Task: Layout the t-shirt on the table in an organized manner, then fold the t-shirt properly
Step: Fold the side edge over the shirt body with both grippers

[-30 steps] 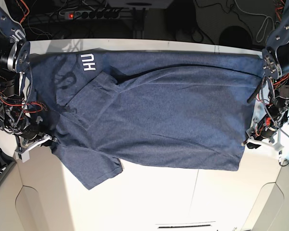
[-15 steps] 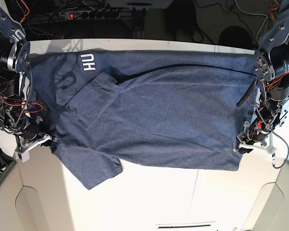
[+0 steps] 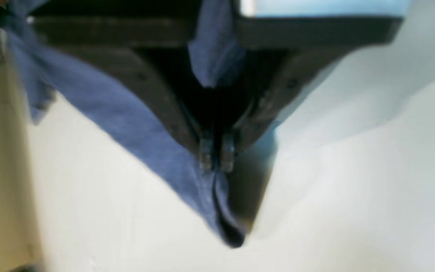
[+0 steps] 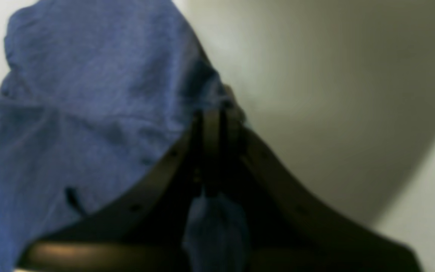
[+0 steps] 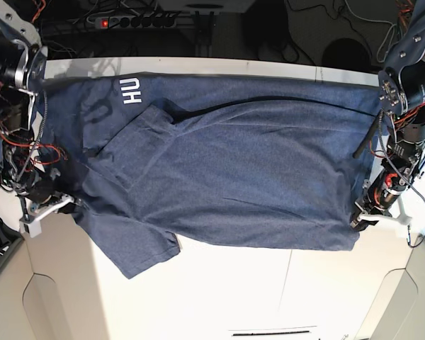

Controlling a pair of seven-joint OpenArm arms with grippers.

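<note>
The dark navy t-shirt (image 5: pixel 227 163) lies spread across the white table (image 5: pixel 269 290), with white lettering (image 5: pixel 129 91) near its far left and one sleeve folded onto the body. My left gripper (image 5: pixel 359 221) is at the shirt's near right corner; in the left wrist view it (image 3: pixel 216 160) is shut on the shirt's edge (image 3: pixel 134 124). My right gripper (image 5: pixel 67 204) is at the shirt's left edge; in the right wrist view it (image 4: pixel 214 124) is shut on bunched shirt cloth (image 4: pixel 89 94).
A power strip (image 5: pixel 131 21) and cables lie behind the table's far edge. The table's near edge has rounded cut-outs (image 5: pixel 46 301) at both corners and a thin dark seam (image 5: pixel 273 331). Both arms stand at the table's sides.
My left arm has swung along the shirt's right edge and its gripper now sits lower, at the near right corner. My right arm's upper part has shifted slightly up.
</note>
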